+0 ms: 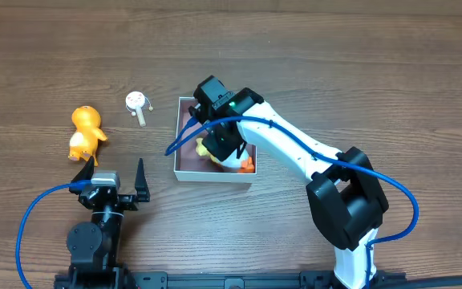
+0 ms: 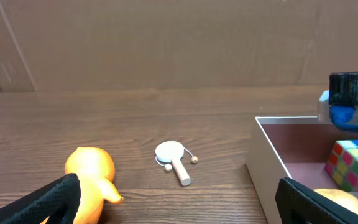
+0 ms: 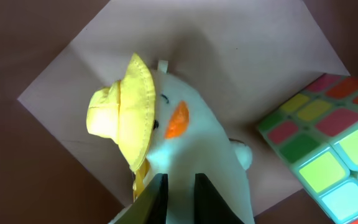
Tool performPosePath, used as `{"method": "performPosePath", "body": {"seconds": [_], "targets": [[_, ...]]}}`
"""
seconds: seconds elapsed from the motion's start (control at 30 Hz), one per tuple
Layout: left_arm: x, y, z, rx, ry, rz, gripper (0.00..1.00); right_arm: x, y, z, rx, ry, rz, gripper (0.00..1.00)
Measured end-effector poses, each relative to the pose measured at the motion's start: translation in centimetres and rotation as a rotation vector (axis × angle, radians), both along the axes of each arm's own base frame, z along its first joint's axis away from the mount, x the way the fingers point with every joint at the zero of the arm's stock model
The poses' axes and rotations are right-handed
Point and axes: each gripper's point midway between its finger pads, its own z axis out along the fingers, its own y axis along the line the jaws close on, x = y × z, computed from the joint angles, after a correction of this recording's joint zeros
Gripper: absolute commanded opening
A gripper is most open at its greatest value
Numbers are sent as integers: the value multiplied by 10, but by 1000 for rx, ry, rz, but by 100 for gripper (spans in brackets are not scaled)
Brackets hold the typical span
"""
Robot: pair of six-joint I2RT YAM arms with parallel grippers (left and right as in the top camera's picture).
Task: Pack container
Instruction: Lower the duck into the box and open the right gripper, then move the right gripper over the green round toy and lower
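Over the desk [image 1: 359, 48], the overhead view shows the container [image 1: 184, 160] at centre. The right tool [image 1: 224, 148] is low inside it, carrying a plush [image 1: 215, 154] in a yellow hat. Left of the container, well apart from it, lie an orange duck [image 1: 85, 132] and a small white paddle [image 1: 138, 104]. The left tool [image 1: 111, 170] sits near the front edge, fingers spread wide, holding nothing.

From the left wrist we look across the desk at the duck and paddle, both outside the container, whose near wall is on the right. A cube [image 2: 352, 163] rests on the pink floor within.

From the right wrist, the two fingers stand close together, clamped on the plush's white body just beside the cube. We cannot tell whether the plush touches the floor.

We judge the step in hand to be setting the plush down. To do it well, we should lower until it meets the floor, clear of the cube and inside the walls. Then we part the fingers and lift straight up so nothing drags out, leaving room for the duck and paddle.
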Motion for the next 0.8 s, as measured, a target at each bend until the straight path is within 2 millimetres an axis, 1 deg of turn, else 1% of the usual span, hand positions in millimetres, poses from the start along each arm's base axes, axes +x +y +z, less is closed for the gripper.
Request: {"method": "performPosePath", "body": {"seconds": [0.13, 0.17, 0.2, 0.4, 0.5, 0.53, 0.57, 0.6, 0.67, 0.7, 0.73, 0.77, 0.8], "targets": [[0, 0, 0, 0, 0, 0, 100, -1, 2, 0, 8, -3, 72, 14], [0, 0, 0, 0, 0, 0, 100, -1, 3, 0, 11, -7, 92, 20], [0, 0, 0, 0, 0, 0, 100, 0, 4, 1, 16, -15, 102, 22], [0, 0, 0, 0, 0, 0, 100, 16, 19, 7, 72, -82, 104, 22], [0, 0, 0, 0, 0, 0, 100, 34, 31, 36, 114, -139, 39, 22], [0, 0, 0, 0, 0, 0, 100, 50, 32, 59, 113, -199, -32, 25], [0, 0, 0, 0, 0, 0, 100, 63, 31, 76, 115, -252, -83, 37], [0, 0, 0, 0, 0, 0, 100, 75, 22, 96, 85, -307, -153, 45], [0, 0, 0, 0, 0, 0, 100, 86, -2, 126, 26, -356, -250, 47], [0, 0, 0, 0, 0, 0, 100, 95, -24, 143, -14, -384, -303, 47], [0, 0, 0, 0, 0, 0, 100, 99, -38, 152, -28, -389, -351, 51], [0, 0, 0, 0, 0, 0, 100, 99, -70, 156, -81, -359, -435, 58], [0, 0, 0, 0, 0, 0, 100, 105, -97, 158, -108, -346, -521, 68]]}}
